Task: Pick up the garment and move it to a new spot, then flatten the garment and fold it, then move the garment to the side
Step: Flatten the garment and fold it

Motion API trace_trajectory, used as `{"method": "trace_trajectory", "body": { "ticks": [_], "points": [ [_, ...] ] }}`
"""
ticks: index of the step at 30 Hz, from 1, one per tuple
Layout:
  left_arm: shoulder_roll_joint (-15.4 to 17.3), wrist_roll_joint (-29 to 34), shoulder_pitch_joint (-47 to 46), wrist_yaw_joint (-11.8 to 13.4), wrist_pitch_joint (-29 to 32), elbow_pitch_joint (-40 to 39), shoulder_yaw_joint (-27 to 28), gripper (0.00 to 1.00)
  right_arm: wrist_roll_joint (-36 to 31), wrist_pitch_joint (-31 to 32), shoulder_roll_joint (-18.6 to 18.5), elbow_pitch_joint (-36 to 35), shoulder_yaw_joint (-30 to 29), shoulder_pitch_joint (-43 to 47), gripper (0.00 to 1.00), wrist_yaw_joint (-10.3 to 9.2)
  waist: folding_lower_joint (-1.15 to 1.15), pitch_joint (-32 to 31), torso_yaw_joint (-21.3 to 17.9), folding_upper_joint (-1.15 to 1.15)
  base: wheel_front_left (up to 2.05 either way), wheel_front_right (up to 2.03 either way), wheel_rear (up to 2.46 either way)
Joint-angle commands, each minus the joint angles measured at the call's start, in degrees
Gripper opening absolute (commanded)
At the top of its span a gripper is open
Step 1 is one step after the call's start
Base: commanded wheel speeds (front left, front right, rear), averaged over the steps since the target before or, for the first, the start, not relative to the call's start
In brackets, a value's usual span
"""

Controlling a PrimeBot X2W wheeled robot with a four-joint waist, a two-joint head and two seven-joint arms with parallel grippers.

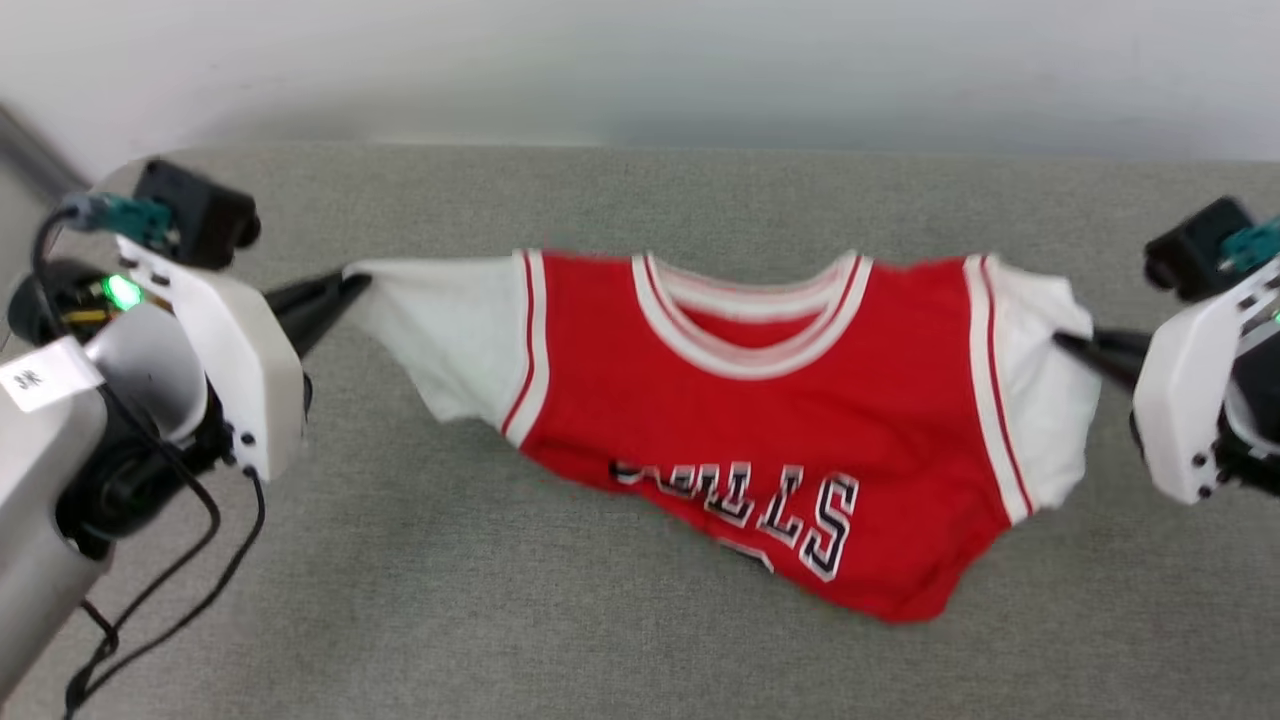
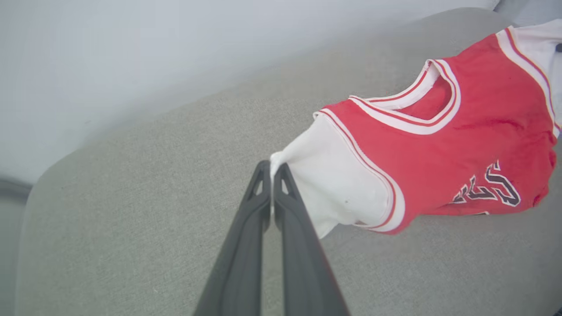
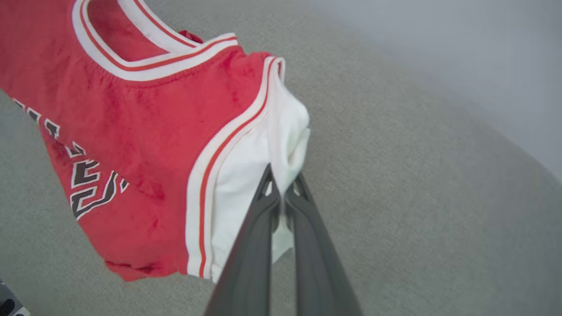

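Garment (image 1: pixel 760 420) sits centre frame in head view, on the grey surface (image 1: pixel 640 640), strung out between both grippers. Long axis runs left-right, sleeve to sleeve. Neck opening points to the top of the frame, toward the pale wall (image 1: pixel 640 60); hem points to the bottom. Front faces up. Top edge is pulled nearly straight from sleeve tip to sleeve tip, while the body sags below it and narrows to a bunched point at lower right. Lower edge looks to rest on the surface; can't tell how much of the upper part is off it. Looks: red body, white short sleeves, red-white striped trim at the neck and armholes. Black white-edged lettering slants down to the right, with only "LLS" clear and the first letters lost in a fold. A scrap of another mark sits just under it, unreadable. Left gripper (image 1: pixel 350 285) at left of frame has its fingers pressed together on the very tip of the white sleeve there; left wrist view shows the cloth corner nipped at the fingertips. Right gripper (image 1: pixel 1065 345) at right of frame pinches the other sleeve; right wrist view (image 3: pixel 283 180) shows white cloth bunched between its fingers, a fold hanging below them.
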Motion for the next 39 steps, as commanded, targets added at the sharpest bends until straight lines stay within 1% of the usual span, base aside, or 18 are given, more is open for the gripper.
{"method": "trace_trajectory", "body": {
  "ticks": [1,5,9,11,12,16,22,29,34,39],
  "points": [
    [0.1,0.7,-1.3,0.3,-0.7,-0.7,0.5,0.00,-0.5,-0.9,-0.5,-0.8,-0.7,-1.3,0.00,-0.02,0.00,-0.5,-0.5,0.00,0.00,0.00,0.00],
    [-0.7,2.3,-5.3,0.5,-1.5,-2.9,1.9,0.00,-1.1,-2.5,-1.6,-3.4,-3.9,-3.9,0.00,-0.02,0.00,-0.7,-1.0,0.00,0.00,0.00,0.00],
    [-2.3,4.2,-11.3,0.3,-2.1,-3.5,3.4,0.00,-3.0,-2.4,-1.5,-5.2,-7.2,-7.7,0.00,-0.02,0.00,1.0,-1.4,0.00,0.00,0.00,0.00],
    [-3.6,5.0,-14.8,0.2,-1.9,-2.8,3.9,0.00,-4.6,-2.4,-0.8,-5.4,-8.9,-10.5,0.00,-0.02,0.00,2.4,-1.4,0.00,0.00,0.00,0.00],
    [-4.7,6.3,-18.5,0.2,-2.0,-1.7,4.5,0.00,-6.1,-2.2,0.2,-5.1,-10.6,-13.7,0.00,-0.02,0.00,4.1,-1.6,0.00,0.00,0.00,0.00],
    [-7.3,8.3,-26.6,-0.6,-2.3,2.0,5.4,0.00,-10.2,-1.7,3.0,-3.3,-12.4,-21.2,0.00,-0.02,0.00,8.3,-1.9,0.00,0.00,0.00,0.00],
    [-10.7,12.0,-39.3,-2.0,-4.5,9.1,6.8,0.00,-16.9,-2.6,8.3,2.2,-12.9,-34.1,0.00,-0.03,0.00,14.2,-2.5,0.00,0.00,0.00,0.00],
    [-13.5,14.5,-53.0,-3.3,-8.1,17.8,8.7,0.00,-23.9,-7.1,13.7,10.6,-12.5,-47.8,0.00,-0.02,0.00,18.7,-2.8,0.00,0.00,0.00,0.00],
    [-14.6,15.1,-59.7,-4.1,-11.7,22.7,9.2,0.00,-27.8,-11.1,16.7,16.7,-12.2,-55.8,0.00,-0.03,0.00,20.5,-2.5,0.00,0.00,0.00,0.00],
    [-15.1,14.5,-62.4,-4.6,-14.7,27.0,9.0,0.00,-29.8,-15.1,18.9,22.5,-11.4,-61.4,0.00,-0.03,0.00,21.9,-2.1,0.00,0.00,0.00,0.00]
  ]
}}
